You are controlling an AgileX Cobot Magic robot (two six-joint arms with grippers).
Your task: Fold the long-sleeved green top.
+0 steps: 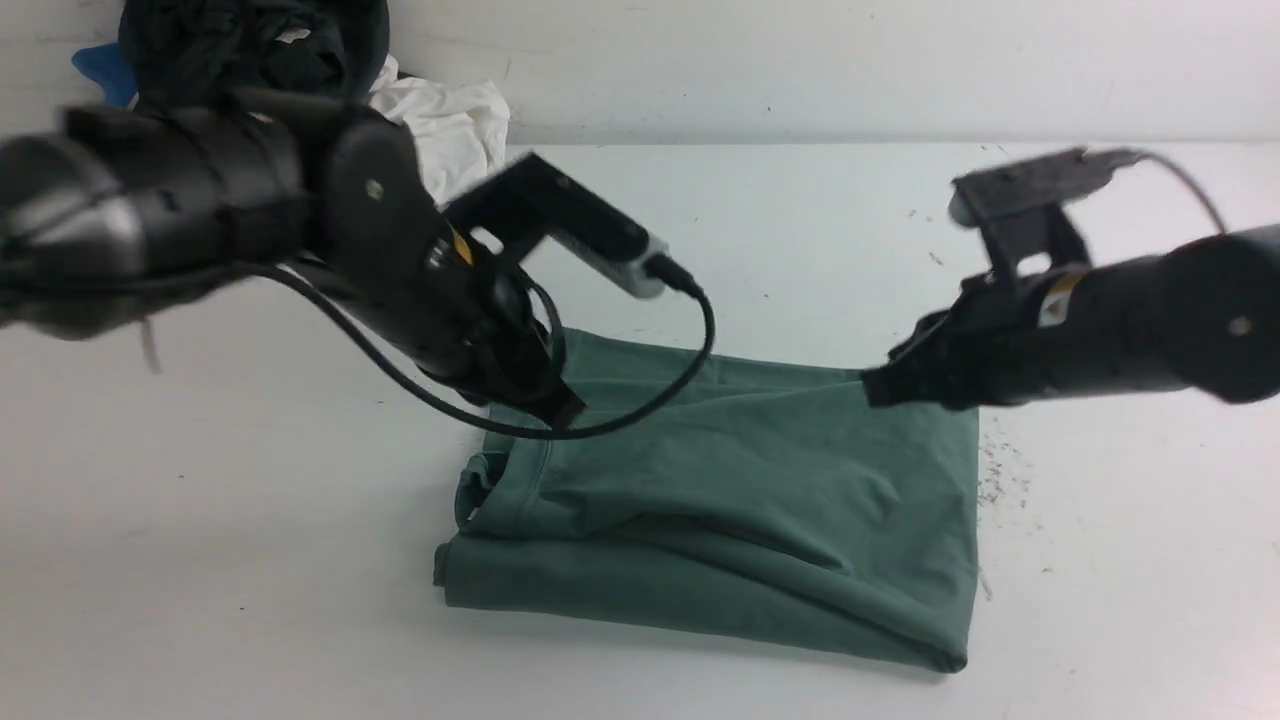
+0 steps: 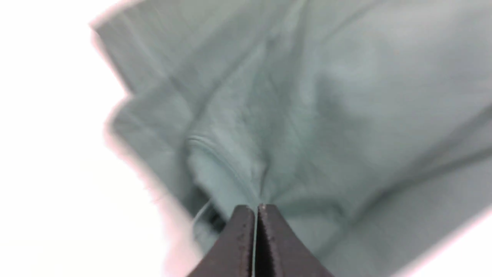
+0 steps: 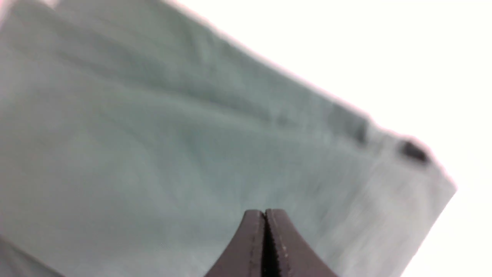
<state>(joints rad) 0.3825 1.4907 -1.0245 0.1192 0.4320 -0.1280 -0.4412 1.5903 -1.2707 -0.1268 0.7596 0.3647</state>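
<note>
green long-sleeved top [image 1: 740, 500] lay folded into a compact rectangle on the tabletop [image 1: 200, 560], beneath and between both pincers. left pincer [image 1: 560, 412] and right pincer [image 1: 872, 388] hovered over its far corners, jaws pressed together on nothing, likely released so the fold could settle. beyond the left pincer, a clothes pile [image 1: 300, 70].

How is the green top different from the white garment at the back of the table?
The green top lies folded into a flat rectangle near the front, under both arms. The white garment is crumpled in a heap at the far left, beside dark clothing. The green top looks larger. Both rest on the white table.
</note>
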